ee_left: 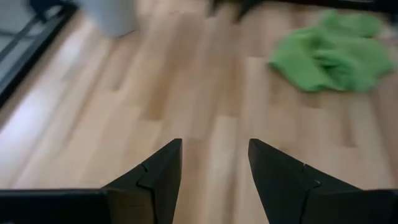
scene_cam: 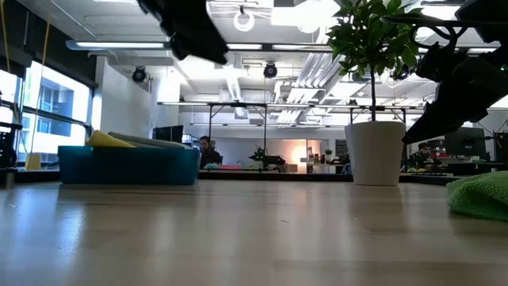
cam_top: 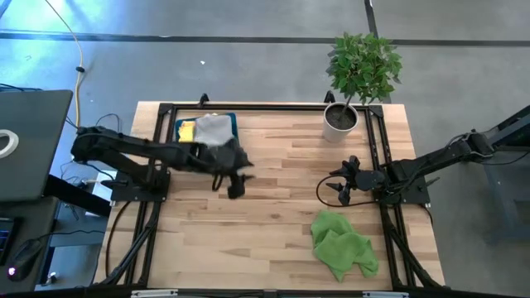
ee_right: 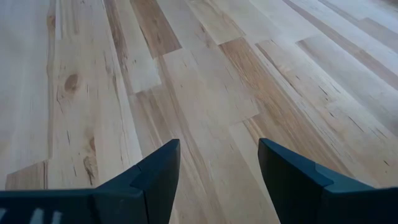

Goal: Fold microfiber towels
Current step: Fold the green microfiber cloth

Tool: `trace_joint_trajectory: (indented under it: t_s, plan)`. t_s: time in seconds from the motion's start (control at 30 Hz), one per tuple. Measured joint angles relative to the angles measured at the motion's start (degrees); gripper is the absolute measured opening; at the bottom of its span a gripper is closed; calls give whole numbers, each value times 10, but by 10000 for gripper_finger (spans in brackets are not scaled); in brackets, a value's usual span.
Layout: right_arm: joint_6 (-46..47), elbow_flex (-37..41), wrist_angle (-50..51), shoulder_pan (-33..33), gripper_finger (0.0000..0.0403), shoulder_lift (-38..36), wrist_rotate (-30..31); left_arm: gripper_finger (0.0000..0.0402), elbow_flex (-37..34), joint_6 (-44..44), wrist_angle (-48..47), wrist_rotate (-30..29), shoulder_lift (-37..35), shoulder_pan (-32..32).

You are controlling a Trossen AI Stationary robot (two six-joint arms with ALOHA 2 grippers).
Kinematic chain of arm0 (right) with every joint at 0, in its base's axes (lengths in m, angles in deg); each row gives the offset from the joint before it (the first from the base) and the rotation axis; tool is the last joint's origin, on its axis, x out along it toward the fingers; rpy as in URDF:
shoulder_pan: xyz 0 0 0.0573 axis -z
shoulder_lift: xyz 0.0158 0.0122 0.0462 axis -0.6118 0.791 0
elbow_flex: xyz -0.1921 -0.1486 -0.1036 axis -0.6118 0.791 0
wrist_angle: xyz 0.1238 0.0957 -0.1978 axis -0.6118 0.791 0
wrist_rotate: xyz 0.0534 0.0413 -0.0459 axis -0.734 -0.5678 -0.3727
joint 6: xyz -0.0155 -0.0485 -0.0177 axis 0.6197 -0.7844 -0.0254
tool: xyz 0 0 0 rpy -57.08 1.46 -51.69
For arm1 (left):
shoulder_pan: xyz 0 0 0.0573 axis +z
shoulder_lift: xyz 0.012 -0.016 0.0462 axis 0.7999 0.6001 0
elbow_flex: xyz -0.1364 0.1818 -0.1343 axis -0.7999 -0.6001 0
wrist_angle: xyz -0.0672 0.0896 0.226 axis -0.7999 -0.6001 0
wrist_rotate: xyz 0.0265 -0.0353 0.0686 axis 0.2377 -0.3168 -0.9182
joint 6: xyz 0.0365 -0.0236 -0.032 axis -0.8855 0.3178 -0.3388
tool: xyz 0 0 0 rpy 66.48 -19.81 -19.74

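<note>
A crumpled green towel lies on the wooden table near its front right; it also shows in the left wrist view and the low view. A grey towel and a yellow towel rest in the dark teal tray at the back left. My left gripper hovers open over bare wood in front of the tray, with nothing between its fingers. My right gripper stands open above bare table at the right.
A potted plant in a white pot stands at the back right of the table. A black frame rail runs along the table's far edge. Bare wood lies between the two grippers and in front of them.
</note>
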Motion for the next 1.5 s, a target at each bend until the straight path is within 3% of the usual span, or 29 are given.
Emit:
trace_joint_trajectory:
  t_s: [0.43,0.6,0.7,0.93,1.3,1.5]
  plan:
    - [0,0,-1,0,209,0,12,173,0,54,64,-10,60,-147]
    - [96,0,-98,0,209,0,69,173,0,75,76,-30,66,-176]
    - [90,0,-170,0,209,0,109,173,0,76,92,-31,66,-183]
    - [79,-1,-279,0,209,0,114,173,0,80,121,-31,66,-183]
    - [14,-1,-300,0,209,0,150,173,0,61,124,-31,66,-175]
    - [-60,-1,-409,0,209,42,114,173,0,50,124,-39,66,-173]
